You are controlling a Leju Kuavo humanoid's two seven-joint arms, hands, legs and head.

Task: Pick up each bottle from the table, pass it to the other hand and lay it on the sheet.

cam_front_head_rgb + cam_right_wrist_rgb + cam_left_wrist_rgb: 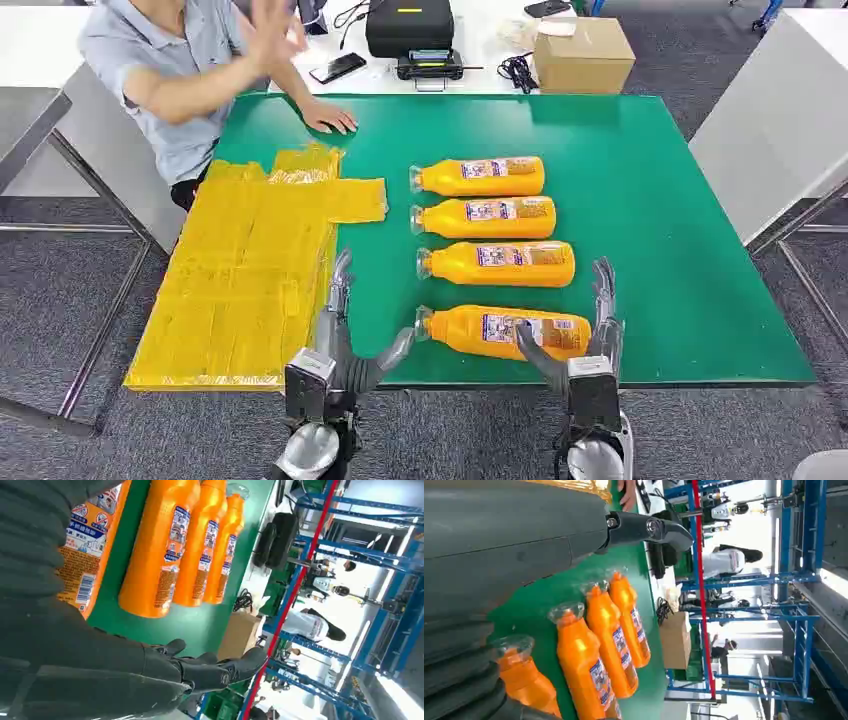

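Bottles: four orange ones lie in a row on green table (680, 230). Right hand (580, 335), fingers spread, brackets nearest bottle (500, 331)'s base end. Left hand (350, 330) open between yellow sheet (240, 280) and that bottle's cap.

Four orange bottles (480, 177) (485, 217) (498, 264) (505, 331) with clear caps and red, white and blue labels lie mid-frame on a deep green table (680, 250). Left of them a glossy yellow sheet (245, 270) shows faint squares. Both robot hands, left hand (345, 335) and right hand (585, 335), are grey, wrists silver. Upper left, a person's shirt (150, 60) is pale blue. Top centre sits a black case (408, 25), beside it a tan cardboard box (583, 55).
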